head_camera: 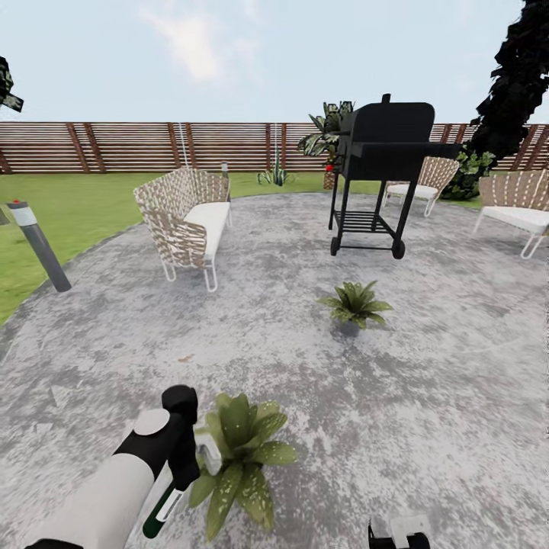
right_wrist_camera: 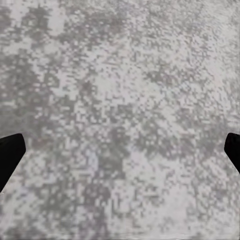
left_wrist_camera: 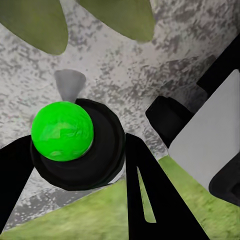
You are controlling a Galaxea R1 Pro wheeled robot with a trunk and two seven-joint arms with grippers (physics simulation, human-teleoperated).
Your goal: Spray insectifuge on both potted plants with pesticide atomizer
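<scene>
My left gripper (head_camera: 181, 467) is shut on the pesticide atomizer (head_camera: 163, 509), a slim dark-green bottle with a white label. Its whitish cone of spray reaches the leaves of the near potted plant (head_camera: 242, 457), a low green rosette on the paving. In the left wrist view the bottle (left_wrist_camera: 62, 131) shows end-on as a bright green round between the black fingers (left_wrist_camera: 150, 192), with broad leaves (left_wrist_camera: 35, 25) beyond. The second potted plant (head_camera: 354, 306) stands farther off, toward the grill. My right gripper (right_wrist_camera: 120, 155) hangs open over bare paving. The atomizer's mist is visible.
A wicker sofa (head_camera: 187, 221) stands at the left of the round grey paving (head_camera: 427, 396), a black grill (head_camera: 381, 175) at the back, wicker chairs (head_camera: 518, 206) at the right. A grey bollard lamp (head_camera: 38, 244) leans at the lawn's edge. A wooden fence (head_camera: 152, 146) closes the yard.
</scene>
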